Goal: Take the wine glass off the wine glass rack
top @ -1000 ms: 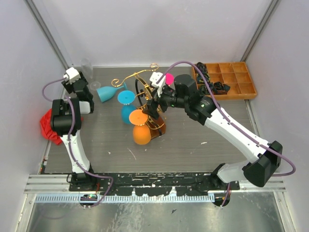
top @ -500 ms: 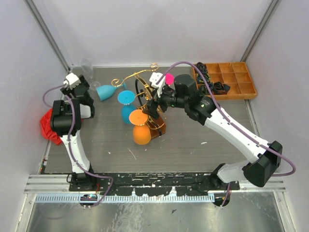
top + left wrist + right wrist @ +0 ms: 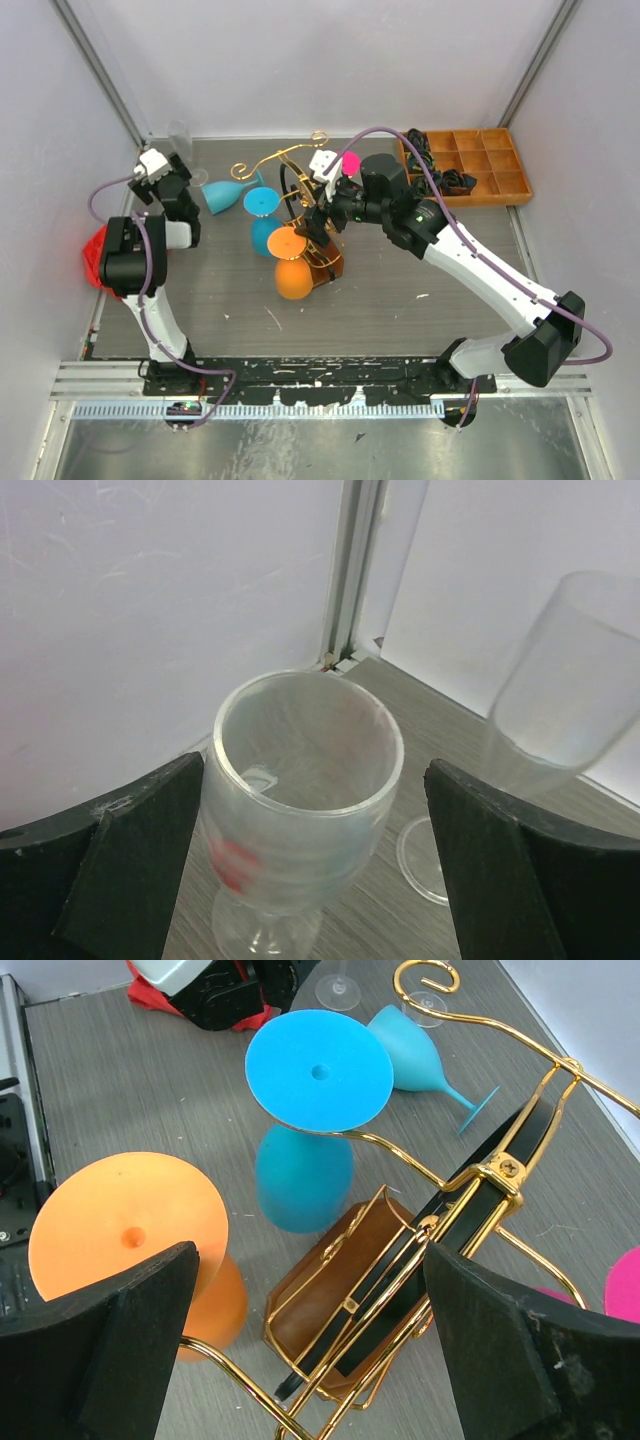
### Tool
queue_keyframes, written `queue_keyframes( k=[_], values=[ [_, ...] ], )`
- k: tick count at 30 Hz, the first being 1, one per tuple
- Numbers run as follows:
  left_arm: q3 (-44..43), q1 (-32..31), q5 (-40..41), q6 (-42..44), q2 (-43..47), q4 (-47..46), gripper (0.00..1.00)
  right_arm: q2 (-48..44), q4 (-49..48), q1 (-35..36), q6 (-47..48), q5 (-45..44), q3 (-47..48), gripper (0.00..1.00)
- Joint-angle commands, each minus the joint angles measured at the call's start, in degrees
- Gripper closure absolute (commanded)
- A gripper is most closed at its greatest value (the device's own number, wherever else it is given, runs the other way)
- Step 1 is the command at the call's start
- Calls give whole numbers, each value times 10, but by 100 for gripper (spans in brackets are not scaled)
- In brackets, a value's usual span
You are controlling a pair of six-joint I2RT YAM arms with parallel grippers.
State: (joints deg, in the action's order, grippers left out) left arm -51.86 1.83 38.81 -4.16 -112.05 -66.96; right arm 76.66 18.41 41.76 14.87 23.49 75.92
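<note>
**Right gripper hovering over the rack, both grippers open and empty**

Starting at the far left, a red cloth [image 3: 92,262] lies at the edge of the grey table [image 3: 400,300], partly under the left arm. The left gripper [image 3: 172,168] is by the back left corner. In its wrist view, the left gripper [image 3: 312,770] has its jaws spread wide on either side of a clear glass [image 3: 300,800] that stands upright on the table. It is not clamped on the glass. A second clear glass [image 3: 565,680] shows blurred just to the right.

Next comes a light-blue glass [image 3: 222,192], which lies on its side on the table beside the rack.

The wine glass rack [image 3: 300,190] stands mid-table on its brown wooden base [image 3: 330,265], with its gold scroll arms reaching out. A blue wine glass [image 3: 265,237] hangs upside down from one arm, its flat foot on top. An orange wine glass [image 3: 293,280] hangs the same way just nearer the arms' bases. The right wrist view shows the blue wine glass [image 3: 303,1185], the orange wine glass [image 3: 125,1230] and the wine glass rack [image 3: 500,1175] from above.

The right gripper [image 3: 318,225] hangs over the rack's middle. In its wrist view, the right gripper [image 3: 310,1260] has its jaws wide apart and holds nothing. A pink glass foot [image 3: 351,162] shows just behind its wrist, and I cannot tell how it is carried.

At the far right a compartmented wooden tray [image 3: 500,170] sits against the back edge, with black pieces [image 3: 425,150] in its left cells.
</note>
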Motion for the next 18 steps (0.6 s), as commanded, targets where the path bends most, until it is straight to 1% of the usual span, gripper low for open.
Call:
queue_keyframes(
  k=[1, 5, 7, 8, 11, 12, 13, 16, 18],
  values=[
    [25, -29, 46, -6, 62, 18, 2, -19, -25, -2, -1, 9, 5, 0],
    [51, -53, 78, -28, 127, 75, 2, -32, -14, -2, -9, 7, 9, 0],
    [61, -67, 104, -39, 170, 123, 2, -42, -7, -2, -13, 6, 11, 0],
    [61, -75, 118, -55, 196, 172, 2, -48, -3, -2, -16, 6, 11, 0],
    [40, -78, 114, -138, 275, 365, 2, -68, 2, -2, -24, 7, 7, 0],
    [33, -77, 121, -152, 291, 407, 2, -74, 5, -2, -27, 8, 6, 0],
    [31, -77, 124, -148, 300, 425, 2, -80, 8, -2, -29, 10, 6, 0],
    [49, -77, 122, -112, 319, 408, 2, -100, 21, -2, -37, 19, 6, 0],
    [58, -77, 105, -121, 347, 426, 2, -117, 26, -2, -43, 21, 4, 0]
  ],
)
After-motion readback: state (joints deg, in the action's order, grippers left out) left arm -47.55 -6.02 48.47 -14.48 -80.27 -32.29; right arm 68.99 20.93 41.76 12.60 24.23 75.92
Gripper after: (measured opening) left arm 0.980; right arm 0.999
